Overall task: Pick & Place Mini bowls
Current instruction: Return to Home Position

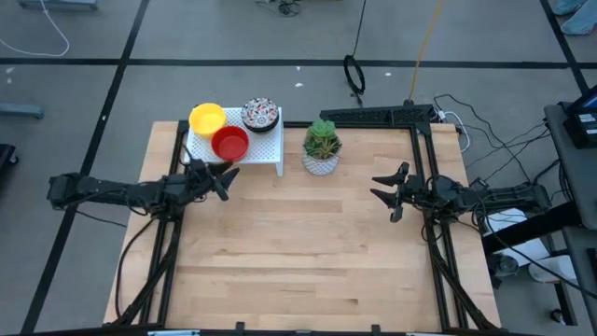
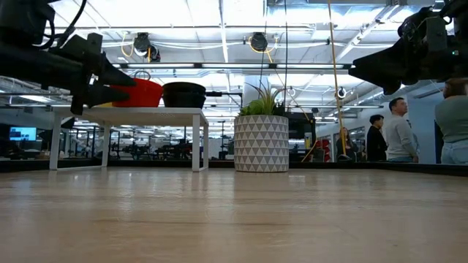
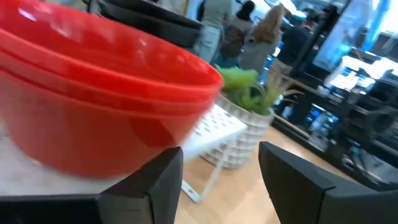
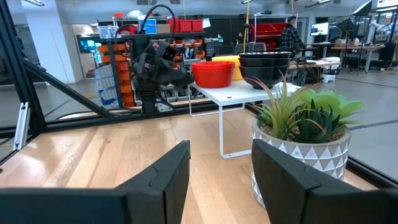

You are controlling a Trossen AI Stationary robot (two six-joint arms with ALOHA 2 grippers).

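On the shelf (image 1: pixel 268 146), mini bowls (image 1: pixel 229 143)

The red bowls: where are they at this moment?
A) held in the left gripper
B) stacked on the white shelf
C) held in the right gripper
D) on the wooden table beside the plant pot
B: the red bowls sit nested on the white shelf beside the yellow bowls, while the left gripper hangs open and empty in front of it.
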